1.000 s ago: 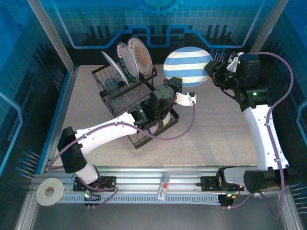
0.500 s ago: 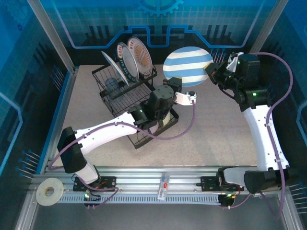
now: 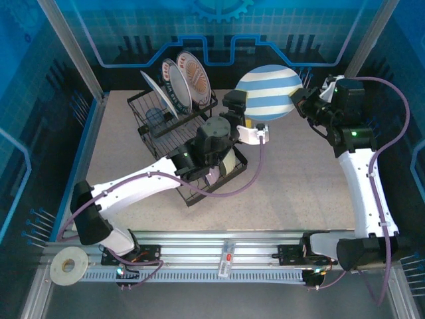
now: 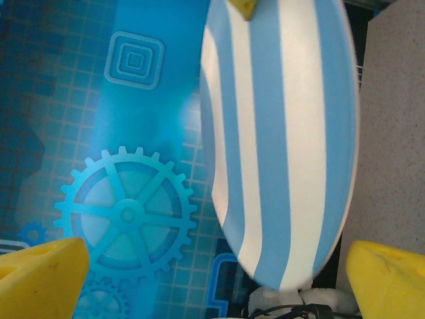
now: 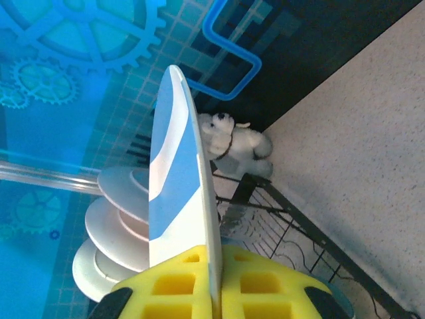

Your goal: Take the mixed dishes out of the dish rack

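The right gripper (image 5: 211, 282) is clamped on the rim of a blue-and-white striped plate (image 3: 269, 93), holding it on edge in the air at the upper middle of the overhead view, just right of the dish rack (image 3: 169, 133). The left gripper (image 4: 212, 282) stands wide open with the plate's face between its yellow fingers (image 4: 388, 279), neither one touching it.

To do this well, I'd say the left arm should draw straight back first, so nothing clips the plate. The right arm can then swing it over the bare table (image 3: 299, 179) on the right of the frame. It should tip the plate flat and low before the jaws part. A rim pinch on a smooth plate can pivot, so slow wrist turns look wise.

Three more plates (image 3: 178, 83) stand upright in the rack at upper left. The wrist view catches a dog figurine (image 5: 232, 143) behind them.

The tabletop is pale and speckled, matte, likely kind to crockery. Blue panels printed with gears wall the cell, and a tape roll (image 3: 66, 264) sits at lower left.
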